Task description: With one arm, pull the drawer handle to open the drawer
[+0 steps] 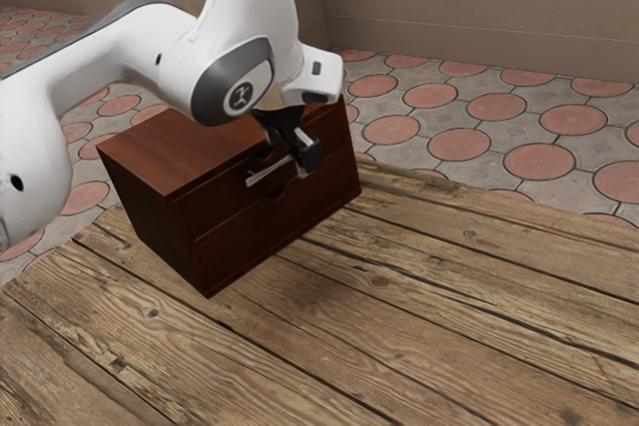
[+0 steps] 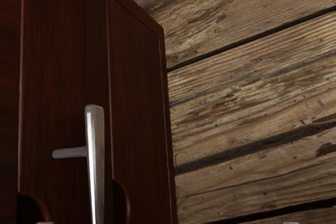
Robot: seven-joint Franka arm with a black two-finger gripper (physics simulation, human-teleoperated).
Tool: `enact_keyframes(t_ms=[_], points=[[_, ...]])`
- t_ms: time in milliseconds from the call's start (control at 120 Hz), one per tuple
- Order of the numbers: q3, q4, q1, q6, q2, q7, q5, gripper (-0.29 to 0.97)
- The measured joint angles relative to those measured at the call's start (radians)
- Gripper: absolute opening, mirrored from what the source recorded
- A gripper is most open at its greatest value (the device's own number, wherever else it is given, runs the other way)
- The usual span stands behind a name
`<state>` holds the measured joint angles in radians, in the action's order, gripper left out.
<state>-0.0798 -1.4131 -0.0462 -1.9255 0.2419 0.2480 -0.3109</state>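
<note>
So the gripper is down at the front of a dark wooden cabinet, right at the silver bar handle of the top drawer. Jaws look apart to me, straddling the bar near its end at the exterior view's right, not clamped on it. In the wrist view the bar runs straight up the middle of the drawer front, and I think the two small grey bits at the bottom edge on either side of it are the fingertips. Hard to be sure at that angle, but there's a gap showing between the bar and each one.

Cabinet sits on a rough plank table, toward its far edge, with a second drawer under the top one. Top drawer front looks pretty much flush with the lower one. Round terracotta floor tiles show past the table.
</note>
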Motion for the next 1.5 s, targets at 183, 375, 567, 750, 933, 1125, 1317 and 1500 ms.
enact_keyframes(t_ms=[183, 375, 567, 750, 933, 1125, 1317, 1500], points=[[0.000, -0.001, 0.002, -0.022, 0.011, 0.009, 0.003, 0.47], [-0.003, -0.027, 0.009, -0.039, 0.015, 0.015, 0.007, 0.45], [-0.005, -0.027, 0.019, -0.051, 0.021, 0.020, 0.009, 0.44], [-0.006, -0.025, 0.032, -0.066, 0.032, 0.023, 0.010, 0.44], [-0.005, -0.030, 0.031, -0.076, 0.043, 0.024, 0.011, 0.44], [-0.005, -0.038, 0.033, -0.080, 0.049, 0.023, 0.011, 0.47], [-0.005, -0.043, 0.030, -0.082, 0.050, 0.021, 0.013, 0.45], [-0.004, -0.046, 0.022, -0.082, 0.050, 0.016, 0.013, 0.45]])
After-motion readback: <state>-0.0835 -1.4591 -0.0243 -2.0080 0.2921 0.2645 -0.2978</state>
